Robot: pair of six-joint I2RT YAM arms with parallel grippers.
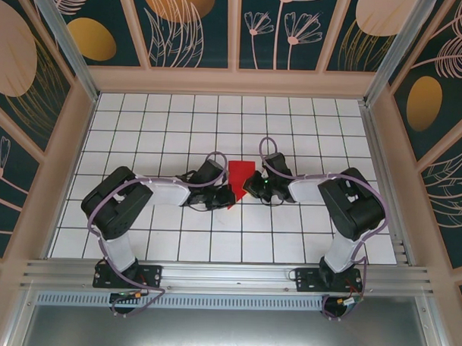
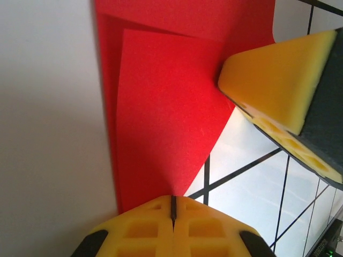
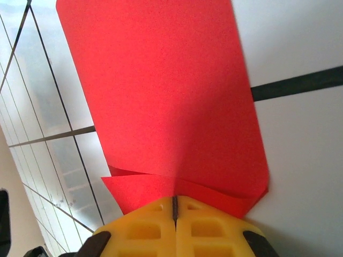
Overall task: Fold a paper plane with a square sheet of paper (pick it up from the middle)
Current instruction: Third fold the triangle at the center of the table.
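The white grid table carries 2 arms, the left arm and the right arm, both reaching inward to its middle. Between them lies the red paper, partly folded into a shape that narrows to a point toward the arms' bases; the left wrist view shows 1 layer overlapping another along a crease. The left gripper has its yellow fingers pressed together, pinching the paper's narrow tip. The right gripper is likewise closed, clamping the paper's right edge, where 2 layers meet at its fingers. The 2 grippers sit near each other, with the paper between them.
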